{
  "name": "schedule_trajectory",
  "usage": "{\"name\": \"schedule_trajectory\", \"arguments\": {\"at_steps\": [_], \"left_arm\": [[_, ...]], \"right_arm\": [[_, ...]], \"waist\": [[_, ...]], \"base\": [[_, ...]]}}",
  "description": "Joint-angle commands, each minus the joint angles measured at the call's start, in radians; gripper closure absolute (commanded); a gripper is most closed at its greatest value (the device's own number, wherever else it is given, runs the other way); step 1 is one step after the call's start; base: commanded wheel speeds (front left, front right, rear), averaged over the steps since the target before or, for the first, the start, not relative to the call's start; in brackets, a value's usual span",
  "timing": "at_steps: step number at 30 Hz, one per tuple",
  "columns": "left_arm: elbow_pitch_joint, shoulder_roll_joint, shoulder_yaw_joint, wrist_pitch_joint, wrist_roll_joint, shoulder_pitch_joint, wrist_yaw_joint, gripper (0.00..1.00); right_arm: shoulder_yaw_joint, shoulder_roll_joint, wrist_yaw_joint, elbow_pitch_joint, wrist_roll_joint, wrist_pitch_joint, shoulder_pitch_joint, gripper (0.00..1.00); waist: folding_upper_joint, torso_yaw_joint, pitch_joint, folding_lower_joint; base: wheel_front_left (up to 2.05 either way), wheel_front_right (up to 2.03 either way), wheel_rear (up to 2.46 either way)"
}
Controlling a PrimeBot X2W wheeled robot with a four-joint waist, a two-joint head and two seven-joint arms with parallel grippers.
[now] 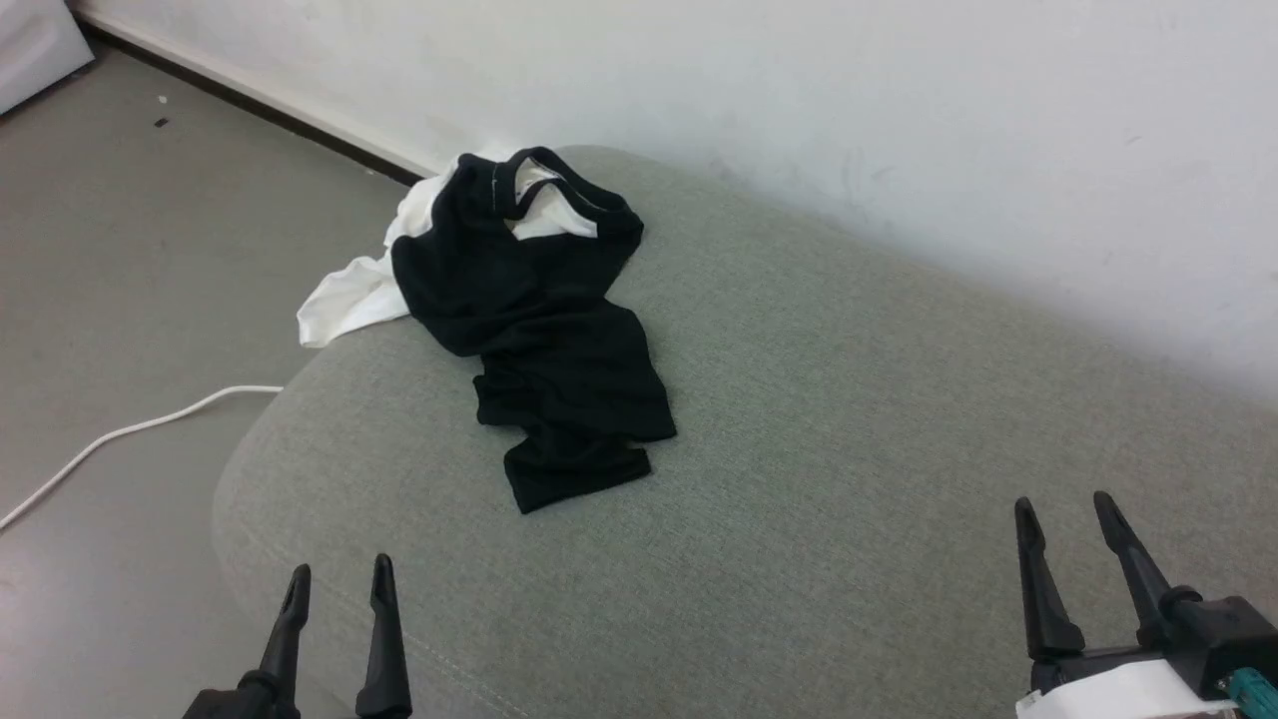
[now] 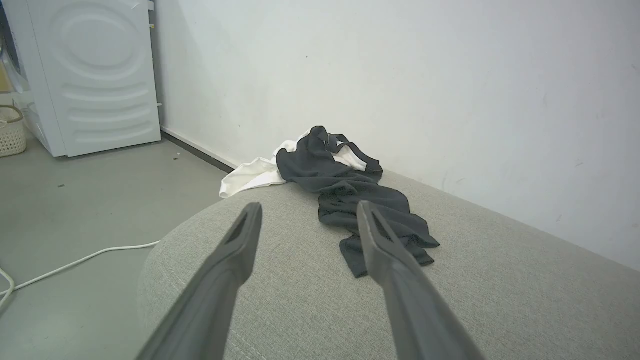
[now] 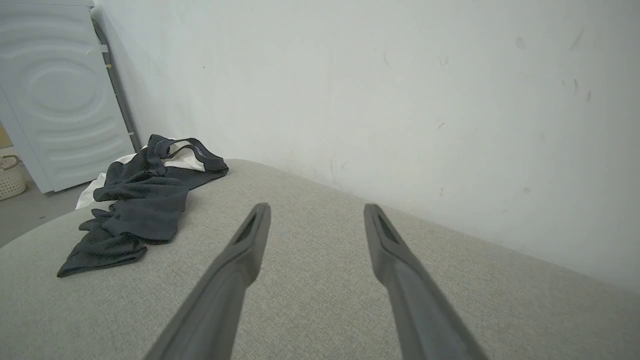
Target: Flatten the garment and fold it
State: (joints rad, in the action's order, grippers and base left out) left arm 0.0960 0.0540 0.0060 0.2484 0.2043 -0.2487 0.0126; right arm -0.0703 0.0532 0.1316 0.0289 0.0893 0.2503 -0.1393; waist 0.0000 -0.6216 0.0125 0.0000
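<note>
Lying crumpled at about eleven o'clock on the couch top, the soft black-and-white fabric T-shirt [image 1: 544,340] is bunched into a long twisted heap. Its black collar points toward the wall, and a white part spills over the couch's rounded edge at nine o'clock. Nothing holds it, so it sags slack and must be spread out before any folding. The grey-green woven upholstered couch [image 1: 849,449] stands against the white painted wall [image 1: 899,100]. In the head view the left pincer [image 1: 340,566] at seven o'clock and the right pincer [image 1: 1063,499] at five o'clock hang spread open and empty, well apart from the shirt, probably poised to reach in. A thin white cable [image 1: 150,424] trails across the grey floor [image 1: 100,250] at eight o'clock.
</note>
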Motion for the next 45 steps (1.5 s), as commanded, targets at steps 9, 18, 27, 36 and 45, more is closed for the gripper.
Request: {"name": "schedule_trajectory", "arguments": {"at_steps": [9,18,27,36,45], "left_arm": [[0.002,-0.004,0.003,0.013,0.018,-0.012,0.006,0.00],[0.034,-0.004,0.007,0.013,0.035,0.010,0.005,0.00],[0.202,0.111,0.031,-0.122,0.113,0.221,-0.040,0.00],[0.126,0.279,0.055,-0.382,0.175,0.630,-0.090,0.00],[-0.181,0.397,0.014,-0.600,0.273,0.932,-0.128,0.00]], "right_arm": [[-0.006,-0.003,-0.001,-0.002,0.000,0.009,-0.010,0.00],[-0.011,-0.003,-0.001,-0.008,0.001,0.005,-0.008,0.00],[-0.032,-0.003,-0.001,-0.056,-0.015,-0.025,0.005,0.00],[-0.049,-0.003,-0.001,-0.138,-0.064,-0.081,0.039,0.00],[-0.051,-0.003,-0.001,-0.224,-0.117,-0.136,0.083,0.00]], "waist": [[0.0000,-0.008,-0.010,0.0000],[0.0000,-0.003,-0.020,0.0000],[0.0000,0.003,-0.064,0.0000],[0.0000,0.051,-0.164,0.0000],[0.0000,0.127,-0.277,0.0000]], "base": [[0.00,0.00,0.00],[0.00,0.00,0.00],[0.00,0.00,0.00],[0.00,0.00,0.00],[0.00,0.00,0.00]]}}
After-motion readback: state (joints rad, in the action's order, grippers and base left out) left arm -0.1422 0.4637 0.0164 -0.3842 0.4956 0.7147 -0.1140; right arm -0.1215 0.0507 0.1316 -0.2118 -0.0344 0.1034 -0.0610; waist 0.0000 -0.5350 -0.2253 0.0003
